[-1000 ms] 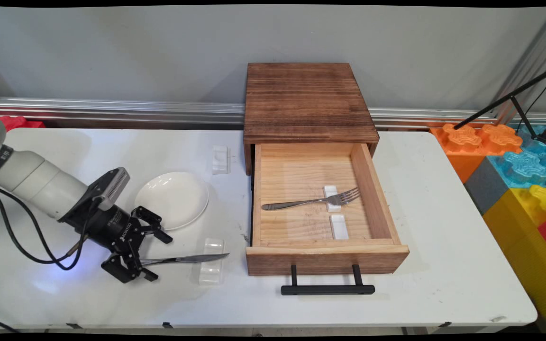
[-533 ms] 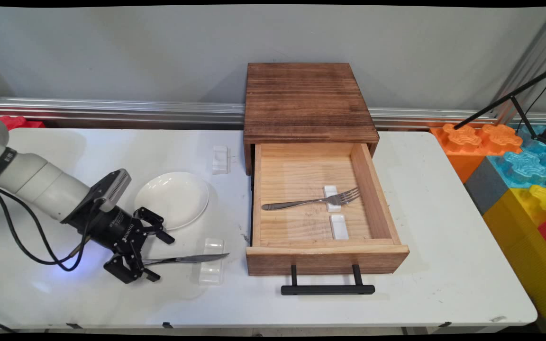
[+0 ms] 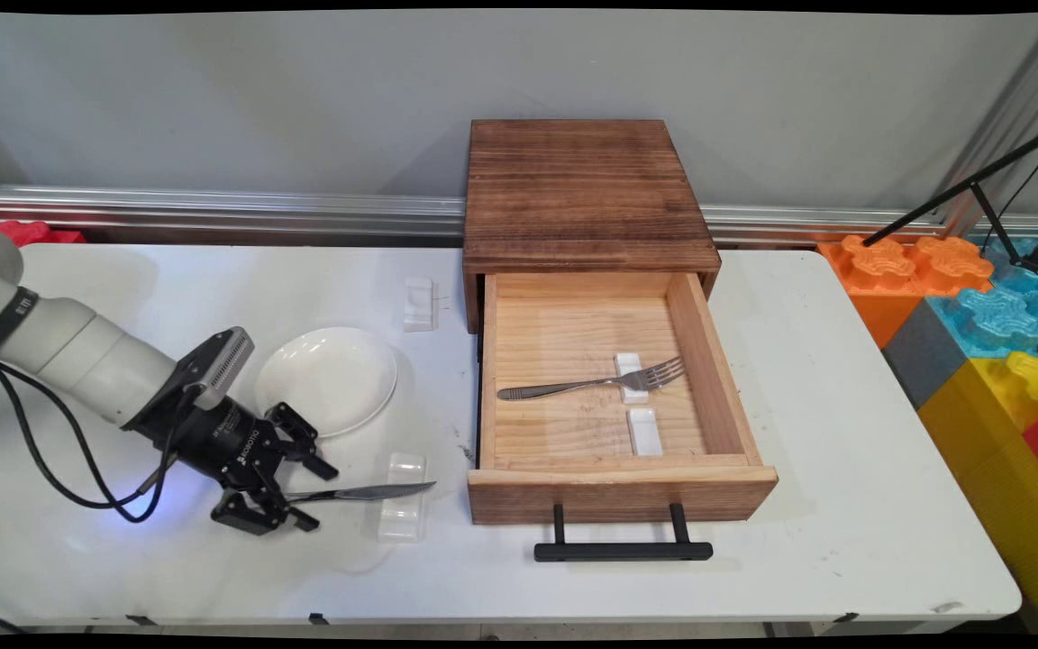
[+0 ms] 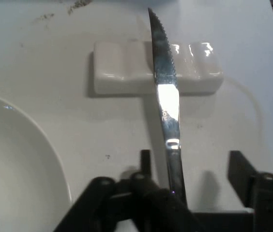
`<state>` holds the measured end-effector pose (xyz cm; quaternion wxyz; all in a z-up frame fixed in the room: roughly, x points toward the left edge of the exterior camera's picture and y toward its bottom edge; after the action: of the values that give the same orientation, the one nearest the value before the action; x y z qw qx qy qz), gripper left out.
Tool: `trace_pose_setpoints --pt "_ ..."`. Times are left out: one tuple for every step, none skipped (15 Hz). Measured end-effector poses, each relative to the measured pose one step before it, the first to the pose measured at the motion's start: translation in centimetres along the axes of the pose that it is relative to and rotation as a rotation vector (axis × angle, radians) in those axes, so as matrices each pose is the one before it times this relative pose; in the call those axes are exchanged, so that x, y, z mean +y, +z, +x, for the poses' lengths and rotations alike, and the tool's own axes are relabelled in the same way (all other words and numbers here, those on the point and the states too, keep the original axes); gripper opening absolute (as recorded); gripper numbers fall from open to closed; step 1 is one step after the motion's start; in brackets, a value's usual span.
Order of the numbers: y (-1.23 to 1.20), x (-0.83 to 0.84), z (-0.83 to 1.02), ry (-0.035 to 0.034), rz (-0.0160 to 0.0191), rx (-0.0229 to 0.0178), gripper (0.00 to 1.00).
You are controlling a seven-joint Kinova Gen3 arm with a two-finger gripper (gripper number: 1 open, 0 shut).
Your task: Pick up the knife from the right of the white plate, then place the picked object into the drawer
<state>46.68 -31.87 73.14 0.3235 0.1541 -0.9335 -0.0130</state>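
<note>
A silver knife (image 3: 366,492) (image 4: 168,101) lies on the white table with its serrated blade propped across a white cutlery rest (image 3: 402,509) (image 4: 122,67). My gripper (image 3: 314,496) (image 4: 192,159) is open low over the table, one finger on each side of the knife's handle end. In the hand view the handle runs between the fingers (image 4: 146,162) and looks closer to the left one. A white plate (image 3: 328,379) (image 4: 15,169) sits just beyond the gripper.
An open wooden drawer (image 3: 501,469) holds a fork (image 3: 591,384) resting on one of two white rests (image 3: 644,431); its black handle (image 3: 623,550) juts toward the near edge. Another white rest (image 3: 418,303) lies behind the plate. Coloured foam blocks (image 3: 978,306) stand at the right.
My gripper has slid to the right along the knife's handle, toward the cutlery rest, staying open. The knife and the rest have not moved.
</note>
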Motion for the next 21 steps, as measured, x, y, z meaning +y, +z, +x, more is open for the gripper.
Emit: trace_pose_setpoints --pt "0.075 0.004 -0.021 0.00309 -0.00042 -0.00157 0.00" --pt "0.055 -0.009 -0.025 0.00241 -0.00025 -0.00161 0.00" --pt "0.039 -0.008 -0.022 0.00168 -0.00038 -0.00176 0.00" --pt "0.036 0.004 -0.031 0.00188 -0.00048 -0.00194 0.00" --pt "0.014 0.007 -0.013 0.00185 -0.00073 -0.00160 0.00" --pt "-0.001 0.026 -0.010 0.00188 -0.00124 -0.00183 0.00" --pt "-0.003 0.030 -0.013 0.00174 -0.00173 -0.00145 0.00" --pt "-0.028 0.049 -0.026 0.00182 -0.00235 -0.00175 0.00" --pt "-0.030 0.042 -0.021 0.00139 -0.00191 -0.00129 0.00" --pt "-0.032 0.044 -0.018 0.00146 -0.00184 -0.00104 0.00" --pt "-0.051 0.037 0.001 0.00202 -0.00209 -0.00104 0.00" --pt "-0.045 0.005 0.014 0.00120 -0.00087 -0.00019 0.00" --pt "-0.033 -0.011 0.013 0.00048 -0.00036 0.00032 0.00" --pt "-0.053 -0.020 0.053 0.00138 -0.00017 0.00075 0.00" --pt "-0.066 -0.048 0.094 0.00132 0.00024 0.00160 0.00" --pt "-0.073 -0.086 0.131 0.00165 0.00086 0.00235 0.00" --pt "-0.082 -0.086 0.110 0.00193 0.00105 0.00177 0.00" --pt "-0.073 -0.081 0.083 0.00210 0.00127 0.00141 0.00" --pt "-0.095 -0.090 0.065 0.00181 0.00243 0.00161 0.00" --pt "-0.066 -0.084 0.052 0.00173 0.00198 0.00121 0.00" --pt "-0.055 -0.102 0.057 0.00170 0.00207 0.00152 0.00"
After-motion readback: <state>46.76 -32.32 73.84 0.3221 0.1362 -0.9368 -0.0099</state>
